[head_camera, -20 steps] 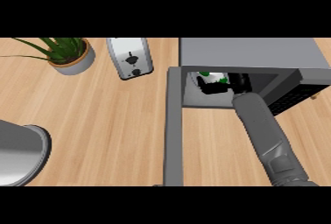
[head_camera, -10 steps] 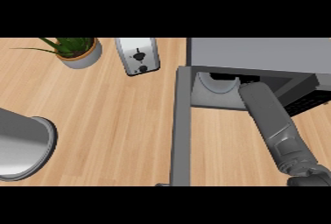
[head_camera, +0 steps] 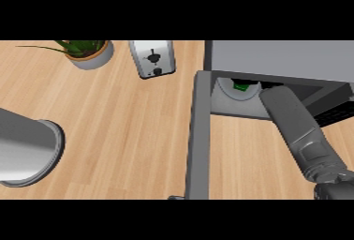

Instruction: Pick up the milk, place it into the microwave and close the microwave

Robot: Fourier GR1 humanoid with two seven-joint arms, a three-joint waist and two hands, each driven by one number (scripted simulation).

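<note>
The fingers are reaching deeper, hidden inside the microwave [head_camera: 276,58]; grasp untellable, milk [head_camera: 242,86] nearly out of sight

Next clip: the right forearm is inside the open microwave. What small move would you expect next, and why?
Probably let go of the milk and draw the arm back out. Its green-topped carton is only partly visible inside the microwave, on the turntable plate, and the forearm reaches through the opening with its robot hand hidden. The door stands wide open and cannot swing shut until the arm is clear.
</note>
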